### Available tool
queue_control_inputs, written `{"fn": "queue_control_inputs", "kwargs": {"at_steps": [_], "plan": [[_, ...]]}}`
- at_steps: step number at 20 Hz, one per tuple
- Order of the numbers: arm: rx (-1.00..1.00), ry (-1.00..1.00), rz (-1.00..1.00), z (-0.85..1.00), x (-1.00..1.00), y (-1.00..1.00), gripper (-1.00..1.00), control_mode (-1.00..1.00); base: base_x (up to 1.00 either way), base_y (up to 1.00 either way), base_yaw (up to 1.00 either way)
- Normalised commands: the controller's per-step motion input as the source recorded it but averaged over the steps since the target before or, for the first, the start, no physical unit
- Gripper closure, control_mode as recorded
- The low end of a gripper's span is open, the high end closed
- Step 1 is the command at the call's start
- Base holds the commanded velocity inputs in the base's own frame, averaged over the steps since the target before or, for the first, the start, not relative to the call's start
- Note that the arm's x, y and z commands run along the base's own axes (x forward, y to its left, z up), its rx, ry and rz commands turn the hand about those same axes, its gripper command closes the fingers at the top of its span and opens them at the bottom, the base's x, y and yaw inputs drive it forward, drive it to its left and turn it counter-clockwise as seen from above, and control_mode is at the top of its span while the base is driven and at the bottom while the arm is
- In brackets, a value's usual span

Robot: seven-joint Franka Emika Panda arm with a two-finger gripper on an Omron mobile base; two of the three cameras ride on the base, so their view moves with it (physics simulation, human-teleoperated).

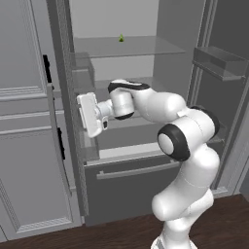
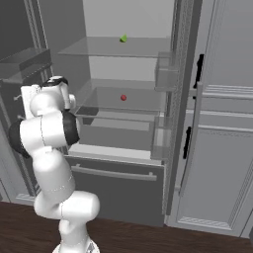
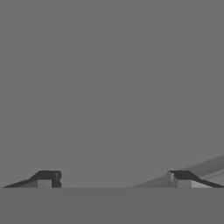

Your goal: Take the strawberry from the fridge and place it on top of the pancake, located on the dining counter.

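Observation:
The fridge (image 1: 131, 189) stands with both doors swung open, showing its pale interior and glass shelves. The strawberry (image 2: 123, 98), a tiny red fruit, rests on the middle glass shelf toward the back. My gripper (image 1: 83, 115) is at the level of that shelf but at the left side of the opening, pointing at the inside of the left door. In the hand view the gripper (image 3: 113, 180) faces a plain grey surface, its two dark fingertips (image 3: 46, 178) wide apart with nothing between them. The pancake and the dining counter are out of view.
A tiny green cone (image 1: 121, 38) sits on the upper glass shelf. Door bins (image 2: 165, 71) line both open doors. Panelled grey cabinets (image 1: 22, 146) with black handles flank the fridge. The closed bottom drawer (image 2: 116, 185) lies below the arm, above a dark wood floor (image 2: 148, 239).

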Motion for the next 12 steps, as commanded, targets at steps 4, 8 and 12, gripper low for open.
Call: {"fn": "queue_control_inputs", "kwargs": {"at_steps": [4,8,12], "plan": [[0.0,0.0,-0.01,-0.04,0.0,0.48,-1.0,-1.0,0.0,0.0,0.0],[0.0,0.0,-0.08,0.0,0.0,-0.12,-1.0,-1.0,0.0,0.0,0.0],[0.05,0.0,-0.12,-0.05,0.0,-0.78,-1.0,-1.0,0.0,0.0,0.0]]}}
